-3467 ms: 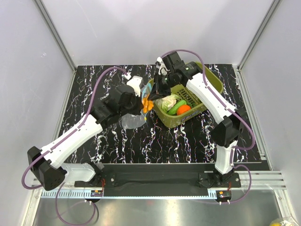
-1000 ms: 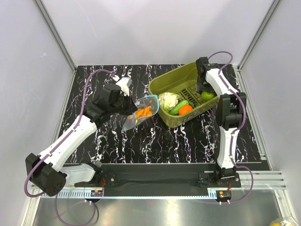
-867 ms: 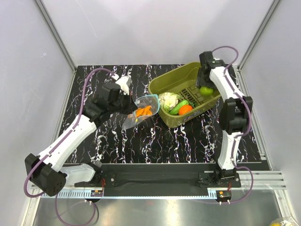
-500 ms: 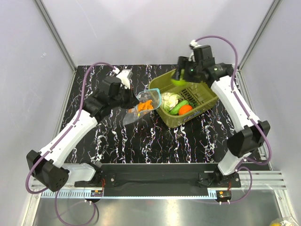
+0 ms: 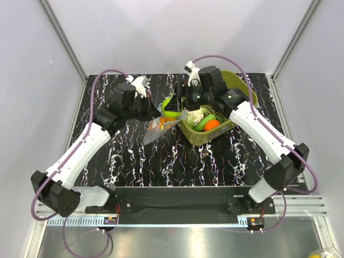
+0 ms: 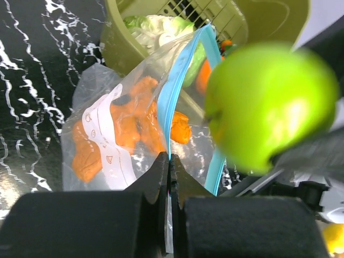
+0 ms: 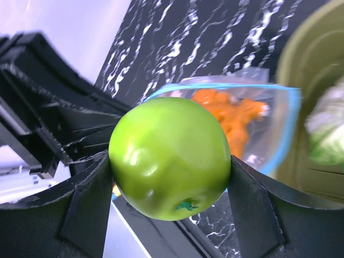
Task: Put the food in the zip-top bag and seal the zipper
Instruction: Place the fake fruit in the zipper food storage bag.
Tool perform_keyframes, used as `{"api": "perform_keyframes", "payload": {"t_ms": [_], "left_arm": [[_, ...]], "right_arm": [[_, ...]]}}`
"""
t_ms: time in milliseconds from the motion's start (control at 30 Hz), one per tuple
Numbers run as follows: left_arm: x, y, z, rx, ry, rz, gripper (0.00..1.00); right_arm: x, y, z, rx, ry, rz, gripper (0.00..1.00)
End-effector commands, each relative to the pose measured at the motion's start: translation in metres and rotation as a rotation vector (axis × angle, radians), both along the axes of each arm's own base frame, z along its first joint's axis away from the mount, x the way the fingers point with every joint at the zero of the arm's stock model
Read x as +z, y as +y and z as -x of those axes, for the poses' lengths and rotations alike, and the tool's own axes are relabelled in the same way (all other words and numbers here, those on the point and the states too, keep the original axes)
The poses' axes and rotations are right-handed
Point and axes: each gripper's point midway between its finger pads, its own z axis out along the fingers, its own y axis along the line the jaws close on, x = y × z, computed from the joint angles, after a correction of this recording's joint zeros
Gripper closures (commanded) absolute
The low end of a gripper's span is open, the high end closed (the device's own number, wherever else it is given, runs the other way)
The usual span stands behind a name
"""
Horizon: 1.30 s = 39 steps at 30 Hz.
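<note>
Begins at the near edge with bare black marbled table [image 5: 140, 161], both arms reaching away over it. Pinches, in the left gripper [image 5: 154, 111], jaws pressed tight together, the near lip of the zip-top bag [image 5: 157, 128], right at the light-blue zipper [image 6: 180, 88]. Holds the mouth up that way, near the middle of the table, the bag tilted and its lower end drooping toward the surface; resting on it or not, cannot tell. Shows the mouth gaping, the blue strip bowed into an open loop. Carries orange carrot pieces [image 6: 134, 126] inside, bunched against the crinkly clear plastic.

Clamps, in the right gripper [image 7: 169, 177], the green apple [image 7: 169, 156], one black finger against each side, jaws spread wide around it. Hangs the apple just above and beside the open mouth, not down inside the bag; touching the rim or not, cannot tell.

Stands just beyond the bag, to the right: the olive-green tub [image 5: 244, 88], its near corner close beside the plastic. Contains, at its near end, the white cauliflower [image 5: 196, 114], the green cucumber [image 5: 201, 124] and the orange round fruit [image 5: 211, 124], packed together. Shows a slotted floor toward the far end.
</note>
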Motion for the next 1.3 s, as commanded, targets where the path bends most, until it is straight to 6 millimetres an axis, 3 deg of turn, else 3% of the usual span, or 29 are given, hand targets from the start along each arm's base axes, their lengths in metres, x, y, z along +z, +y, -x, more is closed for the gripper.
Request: {"api": "perform_keyframes", "payload": {"t_ms": [0, 467, 600, 633, 733, 1133, 1267], "left_arm": [[0.041, -0.011, 0.002, -0.031, -0.066, 0.133, 1.00], [0.056, 0.008, 0.005, -0.006, -0.106, 0.200, 1.00], [0.065, 0.001, 0.007, -0.054, -0.125, 0.265, 1.00], [0.063, 0.000, 0.008, -0.054, -0.109, 0.276, 1.00], [0.062, -0.001, 0.011, -0.066, -0.096, 0.307, 1.00], [0.040, 0.006, 0.013, -0.076, -0.080, 0.339, 1.00], [0.041, 0.006, 0.014, -0.089, -0.088, 0.340, 1.00]], "right_arm": [[0.012, 0.021, 0.009, 0.063, -0.026, -0.058, 0.50], [-0.055, 0.053, 0.016, 0.151, 0.097, 0.021, 0.45], [-0.065, 0.065, 0.024, 0.197, 0.103, 0.031, 0.33], [-0.064, 0.066, 0.025, 0.205, 0.100, 0.029, 0.21], [-0.053, 0.067, 0.025, 0.203, 0.073, 0.010, 0.01], [-0.015, 0.034, 0.012, 0.045, -0.044, 0.067, 0.07], [-0.009, 0.003, -0.001, -0.092, -0.019, 0.097, 0.22]]}}
